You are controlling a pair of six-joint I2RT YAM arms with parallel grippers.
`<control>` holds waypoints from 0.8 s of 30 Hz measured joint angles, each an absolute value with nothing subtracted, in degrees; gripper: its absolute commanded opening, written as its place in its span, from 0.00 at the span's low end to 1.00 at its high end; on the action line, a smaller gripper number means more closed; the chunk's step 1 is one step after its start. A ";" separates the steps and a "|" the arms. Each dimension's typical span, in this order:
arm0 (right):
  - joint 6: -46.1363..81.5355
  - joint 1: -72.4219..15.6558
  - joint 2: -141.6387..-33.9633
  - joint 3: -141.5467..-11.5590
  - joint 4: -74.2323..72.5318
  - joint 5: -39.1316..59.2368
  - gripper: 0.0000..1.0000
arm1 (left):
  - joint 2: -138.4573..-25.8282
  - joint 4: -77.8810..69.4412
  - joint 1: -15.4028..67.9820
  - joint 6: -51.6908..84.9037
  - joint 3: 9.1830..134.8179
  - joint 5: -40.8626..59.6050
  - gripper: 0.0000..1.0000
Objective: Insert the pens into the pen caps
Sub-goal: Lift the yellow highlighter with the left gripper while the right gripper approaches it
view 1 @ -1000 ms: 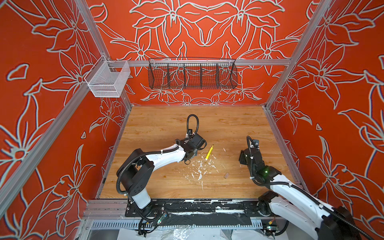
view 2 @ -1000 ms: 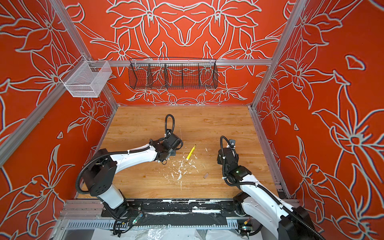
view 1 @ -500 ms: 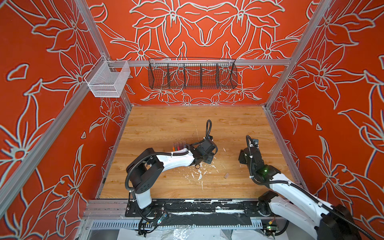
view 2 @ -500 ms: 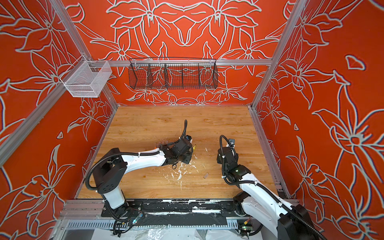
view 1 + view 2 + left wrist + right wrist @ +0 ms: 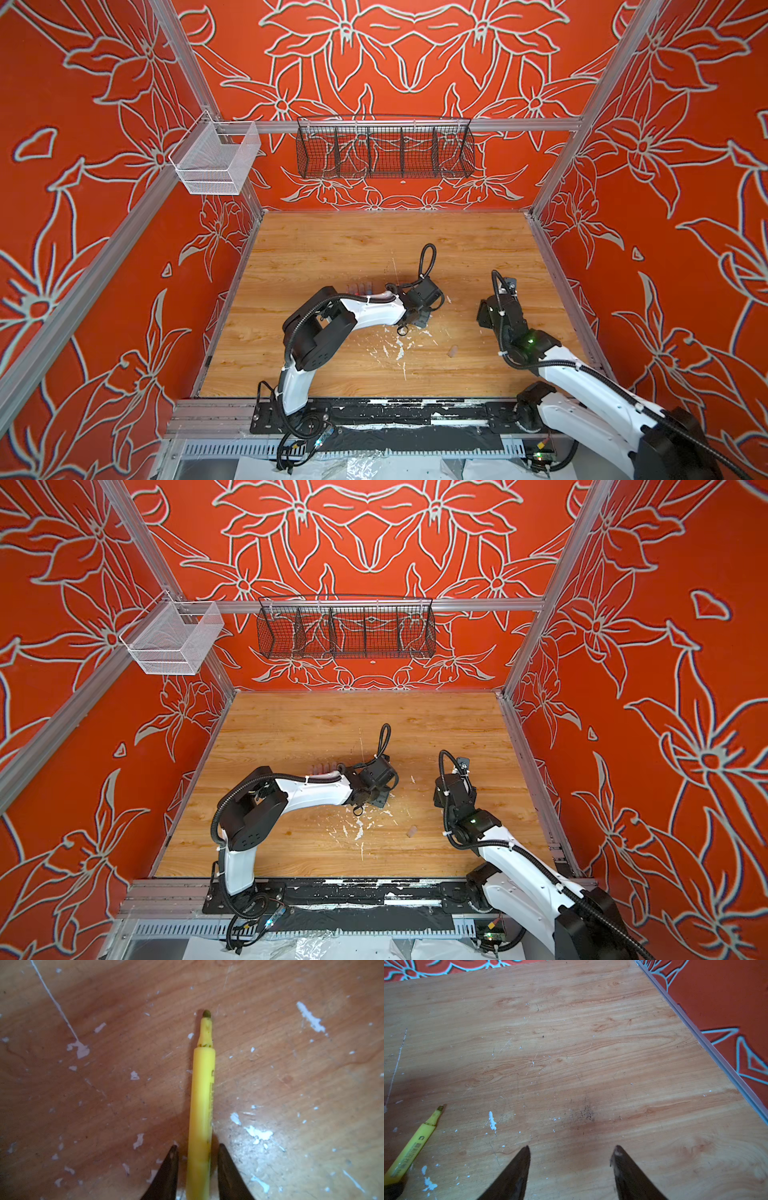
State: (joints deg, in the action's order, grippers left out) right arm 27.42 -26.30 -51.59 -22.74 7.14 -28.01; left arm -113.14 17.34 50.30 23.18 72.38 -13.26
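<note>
yellow pen (image 5: 202, 1105) lies flat on the wooden table (image 5: 332, 257), uncapped, its darkened felt tip bare. left gripper (image 5: 197, 1152) straddles the rear of the barrel: its two dark fingers (image 5: 170, 1167) stand one on each side with a thin strip of table showing on both sides, so the pincer is released around the pen, not clamped on it. in both top views this gripper sits low, a little right of the frame's centre, and its wrist hides the pen. right gripper (image 5: 572, 1151) is released too, fingers spread wide over bare wood with nothing between them; in the top views it stands further right, near the left gripper but apart. a small clear pen cap (image 5: 452, 351) lies on the table lower right of centre, below the gap between the two grippers, near a patch of white paint flecks (image 5: 395, 349). a blurred row of other pens (image 5: 361, 286) shows just above the left arm (image 5: 374, 311), near the frame's centre; their colours cannot be told
</note>
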 measured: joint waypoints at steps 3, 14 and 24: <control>27.42 -26.30 -51.77 -22.76 7.16 -27.99 0.65 | -113.32 17.61 50.30 23.22 72.55 -13.45 0.30; 27.42 -26.30 -51.77 -22.76 7.16 -27.99 0.65 | -115.24 18.92 50.33 24.49 75.31 -14.57 0.16; 28.60 -26.30 -50.28 -25.28 10.55 -24.10 0.63 | -110.10 17.41 50.28 25.17 69.14 -11.33 0.00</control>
